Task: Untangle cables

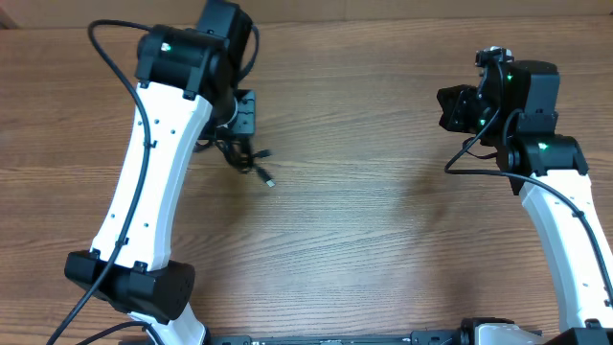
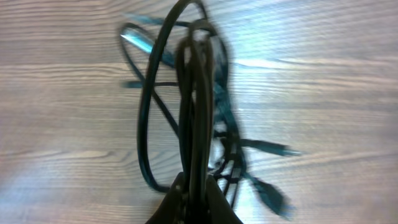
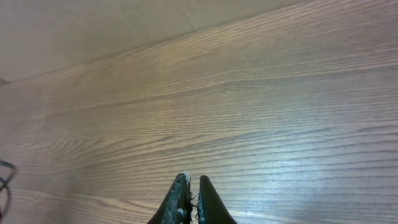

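The cables (image 1: 241,153) are a bundle of thin black cords just left of the table's middle, partly hidden under my left arm, with a plug end (image 1: 269,181) trailing toward the middle. In the left wrist view the cables (image 2: 193,106) hang as blurred loops with plug ends low on the right. My left gripper (image 2: 194,180) is shut on several strands of the bundle. My right gripper (image 3: 191,180) is shut and empty above bare wood at the far right of the table (image 1: 450,107). A bit of cable (image 3: 5,177) shows at the right wrist view's left edge.
The wooden table (image 1: 383,220) stretches between the two arms. The thick black arm cable (image 1: 124,67) loops beside the left arm, and another (image 1: 474,158) hangs at the right arm.
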